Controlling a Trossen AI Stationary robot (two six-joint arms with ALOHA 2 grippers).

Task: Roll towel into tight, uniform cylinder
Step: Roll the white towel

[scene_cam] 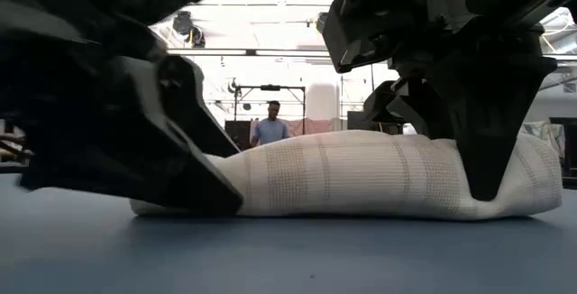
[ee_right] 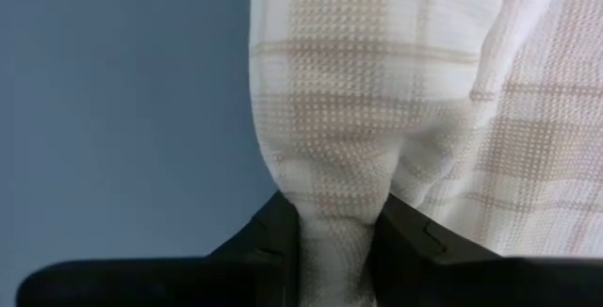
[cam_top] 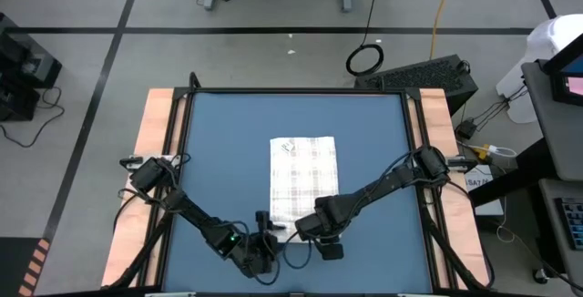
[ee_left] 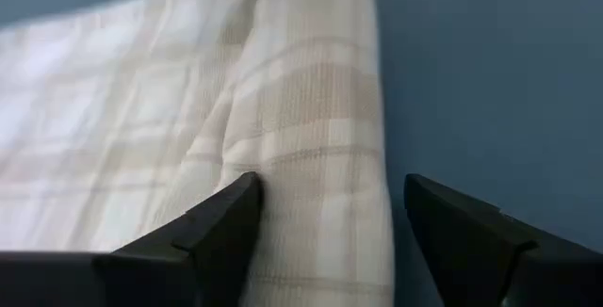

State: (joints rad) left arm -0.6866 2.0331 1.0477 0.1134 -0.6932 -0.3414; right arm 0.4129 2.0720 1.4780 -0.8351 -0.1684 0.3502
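The white checked towel [cam_top: 303, 171] lies flat on the blue mat [cam_top: 228, 133], with its near end rolled into a thick roll [scene_cam: 361, 181] that rests on the mat. My right gripper [cam_top: 314, 229] is shut on the roll near its right end. My left gripper [cam_top: 266, 235] is open at the roll's left end. In the left wrist view the roll [ee_left: 320, 156] runs between its two fingers, one over the flat cloth and the other over bare mat. My right gripper pinches a bunched fold of the roll [ee_right: 334, 203] between its two fingers, which slant steeply down from above and lie across the roll. The roll stays on the mat. My left gripper has one finger [ee_left: 226, 227] against or just above the cloth beside the roll; whether it touches I cannot tell.
Wooden table strips [cam_top: 157, 142] and black rails border the mat on the left and right. Bare mat lies on both sides of the towel and beyond its far end. A person [scene_cam: 270, 124] stands far back in the room.
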